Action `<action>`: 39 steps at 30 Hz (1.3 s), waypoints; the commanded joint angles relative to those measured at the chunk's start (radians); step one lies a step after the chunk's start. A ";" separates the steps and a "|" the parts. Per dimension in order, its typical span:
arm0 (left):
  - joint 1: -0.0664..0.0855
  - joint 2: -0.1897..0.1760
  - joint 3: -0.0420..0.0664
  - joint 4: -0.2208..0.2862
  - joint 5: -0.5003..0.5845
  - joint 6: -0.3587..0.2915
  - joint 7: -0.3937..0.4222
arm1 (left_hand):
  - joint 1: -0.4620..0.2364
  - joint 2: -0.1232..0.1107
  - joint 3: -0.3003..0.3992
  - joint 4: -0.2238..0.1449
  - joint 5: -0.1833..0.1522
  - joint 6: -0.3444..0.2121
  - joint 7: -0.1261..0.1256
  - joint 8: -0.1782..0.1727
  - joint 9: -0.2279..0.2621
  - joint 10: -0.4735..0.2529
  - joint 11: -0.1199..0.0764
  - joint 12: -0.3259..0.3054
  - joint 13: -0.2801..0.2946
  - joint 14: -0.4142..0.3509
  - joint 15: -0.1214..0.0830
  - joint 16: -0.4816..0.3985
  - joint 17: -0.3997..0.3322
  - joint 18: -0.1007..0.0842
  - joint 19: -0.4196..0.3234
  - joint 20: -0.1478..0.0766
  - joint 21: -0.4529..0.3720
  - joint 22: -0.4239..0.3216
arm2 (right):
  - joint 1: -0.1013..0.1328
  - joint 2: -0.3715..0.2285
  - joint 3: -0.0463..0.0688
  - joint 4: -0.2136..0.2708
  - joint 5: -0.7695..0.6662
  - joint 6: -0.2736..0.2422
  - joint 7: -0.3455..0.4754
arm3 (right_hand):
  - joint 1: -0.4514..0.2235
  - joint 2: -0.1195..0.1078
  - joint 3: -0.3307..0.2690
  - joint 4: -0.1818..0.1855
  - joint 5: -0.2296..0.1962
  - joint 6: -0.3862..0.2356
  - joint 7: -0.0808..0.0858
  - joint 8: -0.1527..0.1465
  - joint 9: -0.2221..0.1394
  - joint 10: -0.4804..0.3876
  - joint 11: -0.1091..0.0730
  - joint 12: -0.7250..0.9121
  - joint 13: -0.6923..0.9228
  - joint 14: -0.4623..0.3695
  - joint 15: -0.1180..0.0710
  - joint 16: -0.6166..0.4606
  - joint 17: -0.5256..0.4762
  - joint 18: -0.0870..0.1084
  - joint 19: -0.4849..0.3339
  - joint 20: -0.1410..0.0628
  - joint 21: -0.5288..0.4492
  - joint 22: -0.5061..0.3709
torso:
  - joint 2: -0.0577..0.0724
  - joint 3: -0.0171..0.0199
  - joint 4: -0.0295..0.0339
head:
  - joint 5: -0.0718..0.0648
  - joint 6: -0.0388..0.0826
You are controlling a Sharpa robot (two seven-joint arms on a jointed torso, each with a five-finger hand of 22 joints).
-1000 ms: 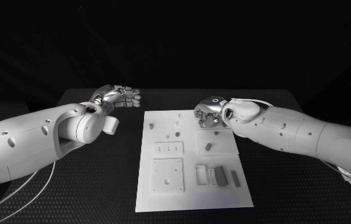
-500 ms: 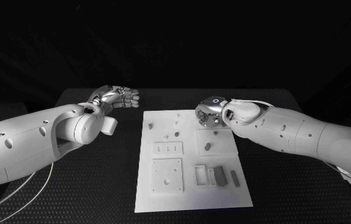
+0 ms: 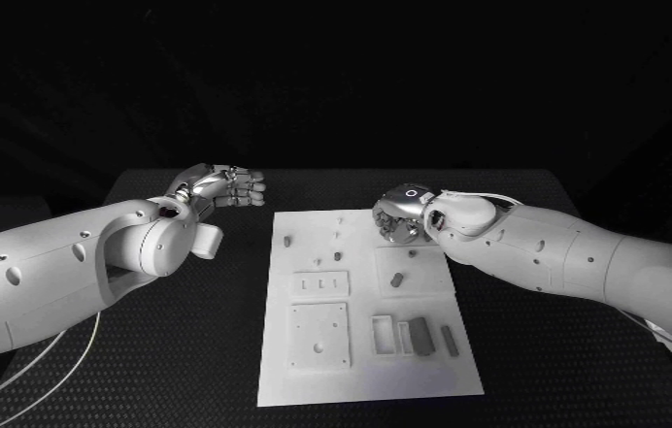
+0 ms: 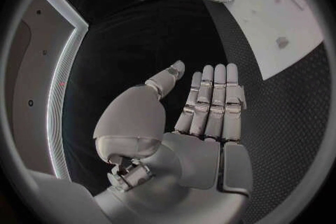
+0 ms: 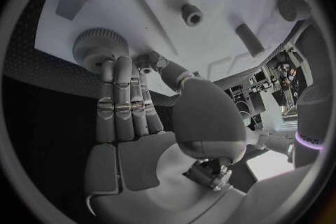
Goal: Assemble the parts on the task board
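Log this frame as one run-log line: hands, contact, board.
left hand: open, off board, holding nothing | right hand: fingers on round ridged part at far edge of task board | grasp: unclear

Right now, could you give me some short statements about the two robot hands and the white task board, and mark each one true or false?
1. The right robot hand touches a round ridged grey part on the white task board. True.
2. The left robot hand is over the board. False: it is beside it, above the black table.
3. The left robot hand holds a part. False: it holds nothing, fingers straight.
4. Small parts lie on the board. True.
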 commanded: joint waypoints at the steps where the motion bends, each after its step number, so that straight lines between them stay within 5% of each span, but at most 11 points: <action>1: 0.001 0.000 0.001 0.002 -0.004 0.015 0.005 | -0.005 -0.003 -0.005 -0.002 0.004 0.002 0.005 -0.007 -0.001 0.001 0.004 -0.004 0.001 0.003 0.005 -0.003 0.002 0.014 -0.002 0.003 -0.007 0.001 | -0.026 0.001 -0.016 0.003 -0.006 0.037 -0.006 | -0.001 0.044 0.011 -0.001 0.004 0.031 -0.010 0.013 0.006 0.030 -0.010 0.015 0.013 0.017 -0.012 0.015 0.009 0.019 0.020 -0.006 0.019 0.025 | 0.001 -0.0012 0.0005 | 0.002 0.002; 5: 0.001 0.001 0.001 0.001 -0.004 0.016 0.005 | -0.005 -0.003 -0.005 -0.002 0.004 0.002 0.005 -0.007 -0.001 0.002 0.004 -0.004 0.001 0.003 0.005 -0.004 0.002 0.014 -0.002 0.003 -0.007 0.001 | -0.026 0.001 -0.015 0.023 -0.003 0.005 -0.025 | -0.007 0.059 0.037 0.000 0.003 0.054 -0.018 0.017 0.009 0.052 -0.022 0.021 0.025 0.029 -0.024 0.037 0.023 0.019 0.035 -0.018 0.048 0.024 | 0.000 -0.0013 0.0006 | 0.003 0.005; 22: 0.002 0.002 0.001 -0.002 -0.004 0.015 0.006 | -0.005 -0.002 -0.005 -0.002 0.004 0.003 0.004 -0.008 -0.001 0.003 0.003 -0.006 0.002 0.004 0.005 -0.005 0.004 0.015 -0.001 0.003 -0.007 0.002 | 0.002 0.036 0.000 0.117 -0.094 -0.065 -0.182 | -0.015 0.043 0.061 -0.002 0.004 0.080 -0.027 0.016 0.015 0.077 -0.033 0.020 0.046 0.037 -0.036 0.068 0.043 0.019 0.041 -0.032 0.104 0.024 | 0.002 -0.0021 0.0009 | 0.016 0.024; 39: 0.003 0.007 0.001 -0.009 -0.004 0.015 0.005 | -0.005 -0.003 -0.005 -0.003 0.004 0.003 0.004 -0.008 -0.002 0.003 0.003 -0.008 0.002 0.004 0.005 -0.007 0.006 0.015 -0.001 0.003 -0.008 0.002 | 0.010 0.106 0.001 0.087 -0.179 -0.134 -0.256 | -0.016 0.034 0.066 -0.002 0.004 0.089 -0.030 0.015 0.018 0.086 -0.037 0.018 0.054 0.041 -0.040 0.077 0.048 0.019 0.043 -0.037 0.125 0.024 | 0.003 -0.0018 0.0024 | 0.025 0.036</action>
